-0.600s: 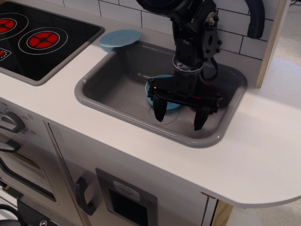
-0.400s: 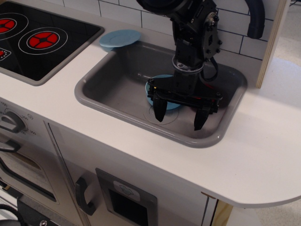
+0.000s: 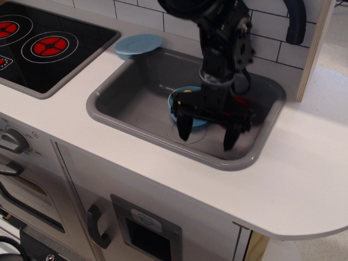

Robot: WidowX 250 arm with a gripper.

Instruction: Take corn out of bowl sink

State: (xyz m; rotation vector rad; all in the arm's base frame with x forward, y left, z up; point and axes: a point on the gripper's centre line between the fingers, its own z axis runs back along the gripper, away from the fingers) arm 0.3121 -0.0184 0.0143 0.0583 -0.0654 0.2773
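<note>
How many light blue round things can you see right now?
2: a small light blue plastic bowl in the grey sink, partly hidden by the claw; a flat light blue plate on the sink's back-left rim.

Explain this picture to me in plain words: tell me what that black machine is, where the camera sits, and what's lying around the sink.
The black machine is a robot arm ending in a gripper, two fingers spread open and holding nothing. One camera looks down from the front at a toy kitchen. The gripper hangs inside the grey sink, in front of a light blue bowl. A bit of yellow in the bowl is the corn. A flat blue plate lies behind the sink, and a stove sits to the picture's left.
</note>
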